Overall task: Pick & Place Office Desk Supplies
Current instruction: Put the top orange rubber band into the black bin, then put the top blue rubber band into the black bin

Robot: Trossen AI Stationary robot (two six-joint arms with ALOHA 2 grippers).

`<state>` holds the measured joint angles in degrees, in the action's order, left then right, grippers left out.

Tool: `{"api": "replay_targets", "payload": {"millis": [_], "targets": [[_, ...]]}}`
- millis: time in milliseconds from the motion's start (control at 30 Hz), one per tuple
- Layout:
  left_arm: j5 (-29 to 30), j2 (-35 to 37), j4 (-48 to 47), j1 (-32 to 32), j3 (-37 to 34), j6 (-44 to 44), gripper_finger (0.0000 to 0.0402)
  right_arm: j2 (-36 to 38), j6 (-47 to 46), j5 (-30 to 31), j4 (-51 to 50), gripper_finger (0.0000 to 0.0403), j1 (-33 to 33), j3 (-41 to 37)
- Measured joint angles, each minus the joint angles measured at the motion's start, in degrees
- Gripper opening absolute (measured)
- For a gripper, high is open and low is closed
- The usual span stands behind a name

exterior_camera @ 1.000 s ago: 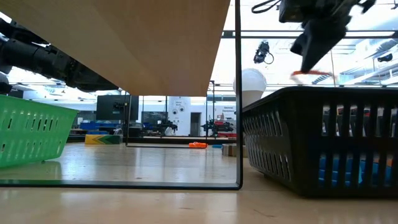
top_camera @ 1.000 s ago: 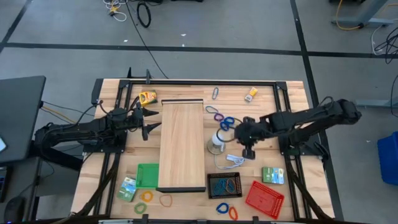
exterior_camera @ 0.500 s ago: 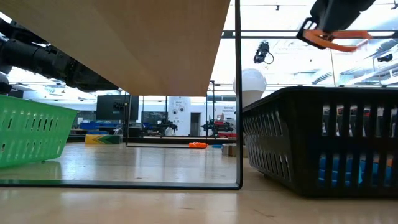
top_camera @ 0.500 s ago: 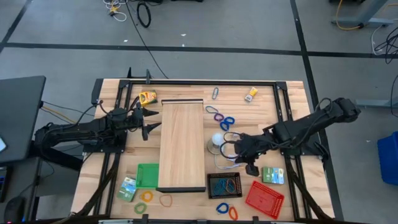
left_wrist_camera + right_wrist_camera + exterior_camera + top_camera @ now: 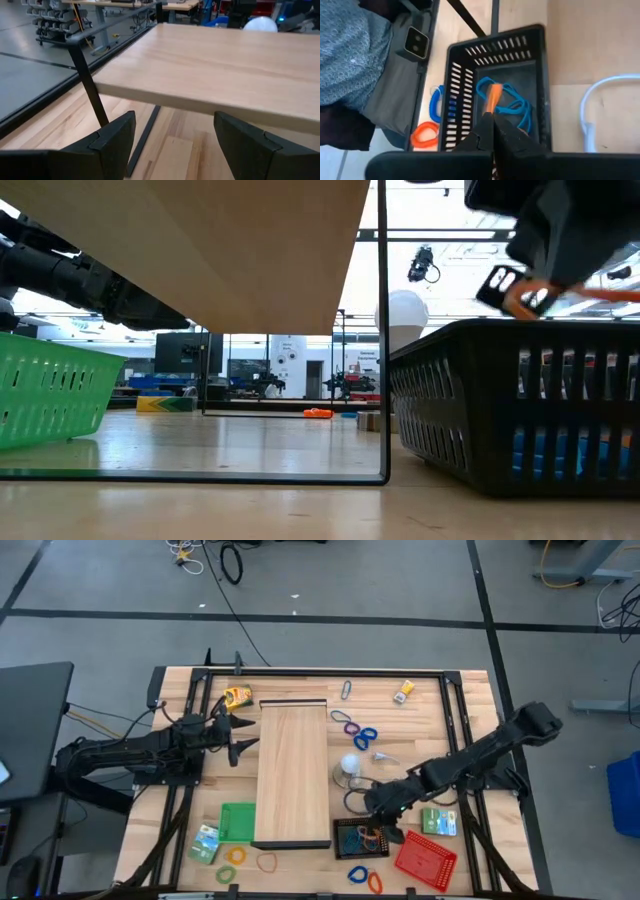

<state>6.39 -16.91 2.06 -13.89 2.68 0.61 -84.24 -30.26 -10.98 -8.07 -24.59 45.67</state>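
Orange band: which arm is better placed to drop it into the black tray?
The right. Its end effector is shut on the orange band directly above the black tray; the left end effector waits open beyond the board.

Your two arms are dark, nearly black, built of slim jointed segments. The left gripper [image 5: 172,145] shows you two broad, matte black fingers with angular, faceted faces. The right gripper [image 5: 493,131] ends in narrow black fingers tapering to thin tips.

black mesh tray [image 5: 540,75], blue band [image 5: 512,102] inside, orange band [image 5: 493,96], green tray [image 5: 238,821], red tray [image 5: 425,858]
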Motion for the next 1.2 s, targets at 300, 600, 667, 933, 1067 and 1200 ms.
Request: {"api": "replay_targets", "payload": {"millis": [300,600,667,933,1067,1200], "targets": [[0.0,0.0,0.14,0.0,0.0,-0.12,0.0273,-3.97,-0.68,1.69,1.49,0.0022,0.08,0.08],[0.0,0.0,0.04,0.0,0.0,0.0,0.0273,-3.97,-0.86,5.12,1.03,0.0138,0.08,0.08],[0.02,0.0,0.03,-0.02,0.0,0.1,0.0273,-3.97,-0.95,5.71,1.04,0.0166,0.08,0.08],[0.02,0.0,0.01,0.0,0.0,0.25,0.0273,-3.79,-0.65,10.14,0.59,0.0212,0.07,0.83],[0.02,0.0,0.01,0.0,0.0,0.25,0.0273,-3.07,2.09,15.46,-1.47,0.0204,0.05,2.96],[0.02,-0.02,0.01,-0.01,0.0,0.25,0.0273,-1.13,4.69,24.64,-8.38,0.0197,0.08,4.44]]}}
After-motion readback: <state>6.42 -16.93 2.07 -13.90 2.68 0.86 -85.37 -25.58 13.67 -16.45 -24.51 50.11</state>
